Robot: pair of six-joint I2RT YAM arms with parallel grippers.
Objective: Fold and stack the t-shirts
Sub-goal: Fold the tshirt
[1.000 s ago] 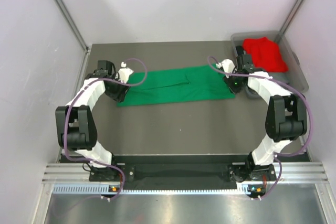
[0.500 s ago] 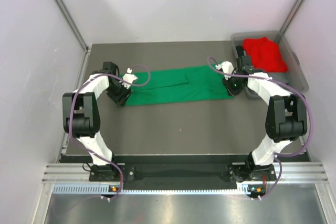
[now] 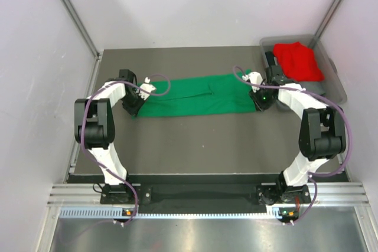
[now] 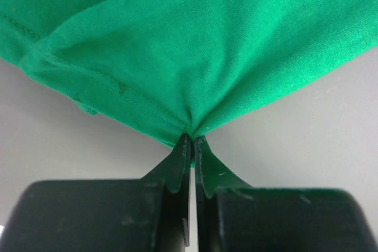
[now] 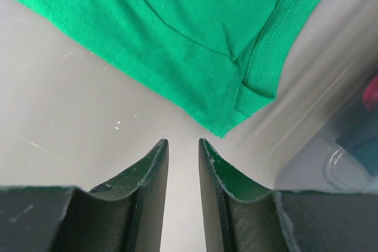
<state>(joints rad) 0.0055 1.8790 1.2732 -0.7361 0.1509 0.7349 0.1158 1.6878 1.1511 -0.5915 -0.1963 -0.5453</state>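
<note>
A clear plastic bin (image 3: 337, 85), far right, holds the red t-shirt (image 3: 300, 60). The green t-shirt (image 3: 195, 94) lies mid-table, its left edge pinched in the left gripper (image 4: 192, 141). The right gripper (image 5: 182, 144) sits slightly parted, empty, by its right end.
</note>
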